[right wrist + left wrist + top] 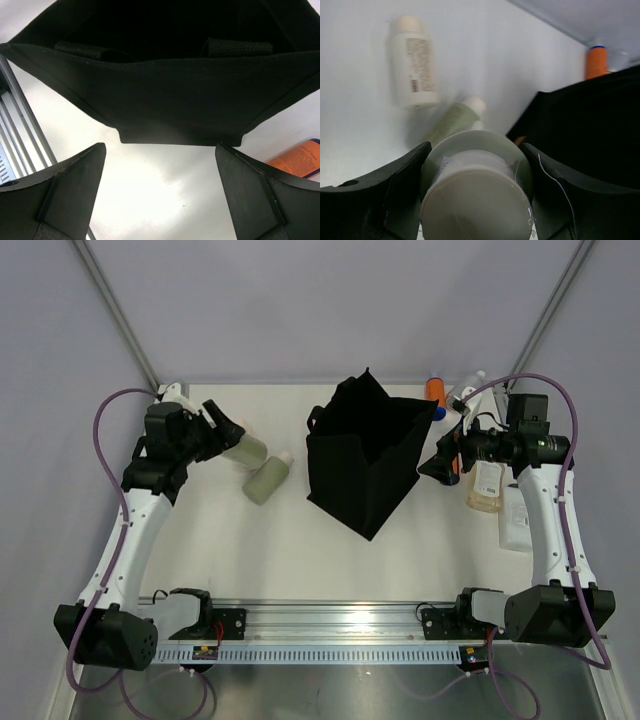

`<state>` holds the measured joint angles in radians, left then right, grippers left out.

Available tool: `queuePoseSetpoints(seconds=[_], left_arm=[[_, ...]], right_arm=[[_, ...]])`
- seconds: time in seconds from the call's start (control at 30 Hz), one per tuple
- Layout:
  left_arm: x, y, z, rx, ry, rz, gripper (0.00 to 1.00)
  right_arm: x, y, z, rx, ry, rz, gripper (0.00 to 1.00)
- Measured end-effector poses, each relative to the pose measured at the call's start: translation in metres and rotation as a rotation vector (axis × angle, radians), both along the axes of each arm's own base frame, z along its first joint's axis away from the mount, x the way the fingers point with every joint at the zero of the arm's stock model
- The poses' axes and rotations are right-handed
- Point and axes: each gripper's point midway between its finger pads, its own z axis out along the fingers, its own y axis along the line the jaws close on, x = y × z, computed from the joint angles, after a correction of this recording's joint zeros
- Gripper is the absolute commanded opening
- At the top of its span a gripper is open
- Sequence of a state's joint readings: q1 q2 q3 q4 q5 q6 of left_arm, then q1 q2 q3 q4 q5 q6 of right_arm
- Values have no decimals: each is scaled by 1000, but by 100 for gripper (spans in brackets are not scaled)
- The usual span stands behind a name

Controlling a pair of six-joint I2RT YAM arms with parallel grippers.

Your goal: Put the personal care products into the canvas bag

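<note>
Sage-green bottle [475,200]: fills the near part of the left wrist view, seen end-on, clamped between both fingers of the left tool [476,195]. It is off the worktop.
Worktop [250,550]: white, with the bag near the middle and a group of products on either side.
Canvas bag [365,460]: black, upright, mouth open, well apart from the held bottle.
Bag contents: too dark inside to make out any product. Two handles [82,50] lie folded along the rim.
Right tool [437,465]: fingers apart with nothing between them, just beside the bag's right wall.
Left group: a second sage bottle [267,480] and a cream-white bottle [412,70], both lying flat.
Right group: clear amber bottle [487,485] and flat white tube [513,528] lying near the right arm; orange bottle [436,390] with a blue cap at the far edge.
Risk, grip: the held bottle is round and looks gripped near one end, so it may swivel or slip during the carry.
Risk, bag: the walls are soft, so a bottle catching the rim or a handle could fold or tip it. The right tool is also near enough to nudge it.
</note>
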<state>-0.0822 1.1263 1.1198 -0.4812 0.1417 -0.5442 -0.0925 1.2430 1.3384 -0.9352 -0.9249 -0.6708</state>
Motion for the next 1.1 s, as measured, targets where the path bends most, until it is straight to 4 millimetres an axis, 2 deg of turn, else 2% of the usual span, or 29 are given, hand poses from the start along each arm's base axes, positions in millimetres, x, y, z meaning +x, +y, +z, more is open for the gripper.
queuePoseSetpoints(seconds=[0.13,0.27,0.43,0.5,0.57,0.7,0.73,0.83,0.93,1.1], left_arm=[[-7,-44,48,-92,-81,-104,0],[-9,-82,113,-180,-198,-193,0],[4,-128,187,-261,-340,-297,0],[12,-153,204,-278,-371,-349,0],[19,-183,207,-285,-377,-409,0],[38,-240,180,-247,-339,-512,0],[44,-259,164,-223,-319,-542,0],[61,-297,123,-138,-281,-600,0],[73,-323,79,-37,-251,-637,0],[78,-346,23,90,-206,-687,0]], right_arm=[[-1,2,1,13,8,1,100],[-1,2,1,19,13,-1,100],[-1,2,2,23,19,-4,99],[-1,2,2,23,19,-4,100],[-1,2,2,23,20,-5,99],[-2,3,2,22,22,-2,100],[-3,2,2,22,20,-2,99],[-4,3,4,24,19,5,99],[-7,4,2,25,31,10,100],[-12,5,0,21,38,29,99]])
